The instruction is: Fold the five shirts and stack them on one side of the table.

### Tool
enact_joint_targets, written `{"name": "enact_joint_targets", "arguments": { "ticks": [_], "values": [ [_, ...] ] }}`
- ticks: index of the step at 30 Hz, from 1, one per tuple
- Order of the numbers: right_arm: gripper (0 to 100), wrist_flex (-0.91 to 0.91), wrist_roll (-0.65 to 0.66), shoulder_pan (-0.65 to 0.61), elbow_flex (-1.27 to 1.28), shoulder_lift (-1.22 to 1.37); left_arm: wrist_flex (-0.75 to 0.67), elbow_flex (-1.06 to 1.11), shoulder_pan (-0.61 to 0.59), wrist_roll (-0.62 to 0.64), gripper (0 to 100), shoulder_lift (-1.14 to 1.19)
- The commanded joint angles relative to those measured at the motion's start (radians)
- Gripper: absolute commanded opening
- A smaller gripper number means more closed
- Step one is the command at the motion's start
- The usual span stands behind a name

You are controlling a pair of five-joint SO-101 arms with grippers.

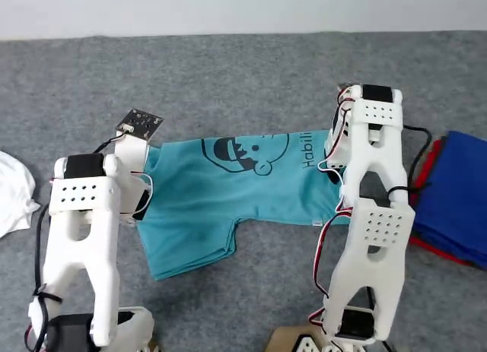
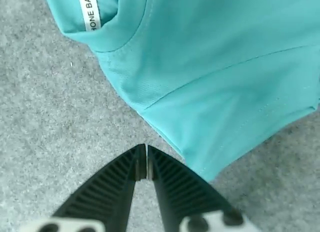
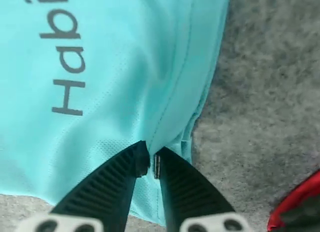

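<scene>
A teal shirt (image 1: 228, 192) with a dark print lies folded in half lengthwise on the grey carpet between the two arms. My left gripper (image 2: 146, 162) is shut with nothing in it. Its tips hang above the carpet just off the teal shirt (image 2: 225, 66), near the collar and its white label (image 2: 89, 11). My right gripper (image 3: 150, 164) is shut on a raised crease of the teal shirt (image 3: 110, 91) near its hem, beside the printed letters. In the high view the left arm (image 1: 84, 215) stands at the shirt's left end and the right arm (image 1: 373, 207) at its right end.
A folded blue shirt (image 1: 453, 196) lies on a red one (image 1: 426, 166) at the right edge of the table; the red one (image 3: 300, 202) shows close to my right gripper. A crumpled white shirt (image 1: 14, 192) lies at the left edge. Bare carpet stretches behind the teal shirt.
</scene>
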Motion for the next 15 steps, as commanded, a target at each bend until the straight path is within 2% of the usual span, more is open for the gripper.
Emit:
{"name": "enact_joint_targets", "arguments": {
  "ticks": [1,15],
  "values": [
    [1.0,0.047,-0.006,-0.008,-0.115,-0.022,0.012,-0.027,-0.003,0.006,1,-0.028],
    [1.0,0.047,-0.005,-0.027,-0.341,0.010,0.009,-0.016,-0.003,0.006,1,-0.028]
  ]
}}
